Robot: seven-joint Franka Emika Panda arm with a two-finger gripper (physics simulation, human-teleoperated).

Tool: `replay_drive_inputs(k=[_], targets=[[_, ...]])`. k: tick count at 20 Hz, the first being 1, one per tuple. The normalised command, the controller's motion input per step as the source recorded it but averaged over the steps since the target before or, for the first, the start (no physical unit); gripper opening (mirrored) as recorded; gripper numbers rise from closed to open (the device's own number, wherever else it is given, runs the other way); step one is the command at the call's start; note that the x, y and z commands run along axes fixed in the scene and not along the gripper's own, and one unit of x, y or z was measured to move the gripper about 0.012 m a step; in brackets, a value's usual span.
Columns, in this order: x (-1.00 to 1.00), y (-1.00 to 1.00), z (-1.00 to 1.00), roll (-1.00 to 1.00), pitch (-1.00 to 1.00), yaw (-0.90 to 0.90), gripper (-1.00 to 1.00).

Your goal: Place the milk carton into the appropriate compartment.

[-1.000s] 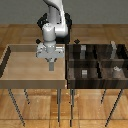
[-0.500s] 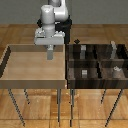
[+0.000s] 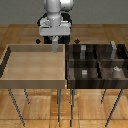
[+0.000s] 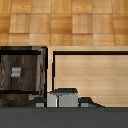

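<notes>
The milk carton (image 3: pixel 55 48), a small pale grey-white box, hangs in the air under my gripper (image 3: pixel 55 45), which is shut on it. In the exterior view both are above the far right part of the light wooden tray (image 3: pixel 10 65), close to the dark compartment bin (image 3: pixel 95 61). The wrist view shows the carton (image 4: pixel 63 97) between my dark fingers, over the tray's edge next to a dark compartment. I cannot make out its peaked top.
The dark bin on the exterior view's right has several compartments. In them are a small grey cube (image 3: pixel 85 73), a taller grey block (image 3: pixel 114 48), another grey piece (image 3: pixel 83 49) and a small pale item (image 3: pixel 116 70). Both containers stand on thin legs over a wooden floor.
My gripper has risen out of the light tray with the carton in it. It has shifted toward the exterior view's right, nearer the dark bin.
</notes>
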Motion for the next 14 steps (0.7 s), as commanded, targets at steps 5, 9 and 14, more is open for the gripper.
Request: replay_drive_inputs(k=[5,9,14], targets=[[0.00,1.00,0.00,0.00,0.00,0.00,-1.00],[0.00,1.00,0.00,0.00,0.00,0.00,-1.00],[0.00,1.00,0.00,0.00,0.00,0.00,-1.00]])
